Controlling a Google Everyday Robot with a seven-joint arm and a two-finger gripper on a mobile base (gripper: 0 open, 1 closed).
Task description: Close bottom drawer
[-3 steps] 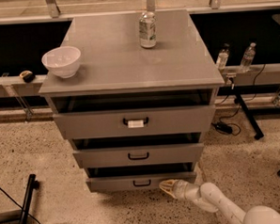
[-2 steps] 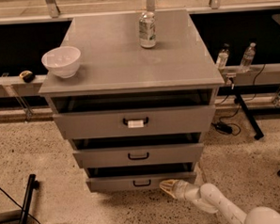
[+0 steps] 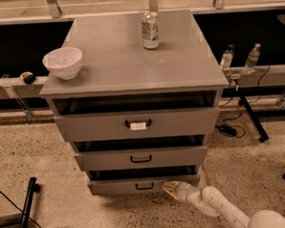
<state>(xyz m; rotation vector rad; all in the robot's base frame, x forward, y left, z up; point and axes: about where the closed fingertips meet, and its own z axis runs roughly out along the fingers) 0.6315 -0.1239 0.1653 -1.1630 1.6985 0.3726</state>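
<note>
The pale claw was placed at the front of the ajar narrow grey bottom drawer; its grip could not be told; a straight inward push was judged due.

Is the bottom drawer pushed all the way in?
No, the bottom drawer stands out from the cabinet with a dark gap above its front, and the gripper is at that front, beside the handle.

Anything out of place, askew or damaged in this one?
The top drawer, middle drawer and bottom drawer all stand ajar. The white bowl sits at the cabinet top's left edge. The can is upright; nothing spilled. The gripper is at the bottom drawer's front, right of its handle.
</note>
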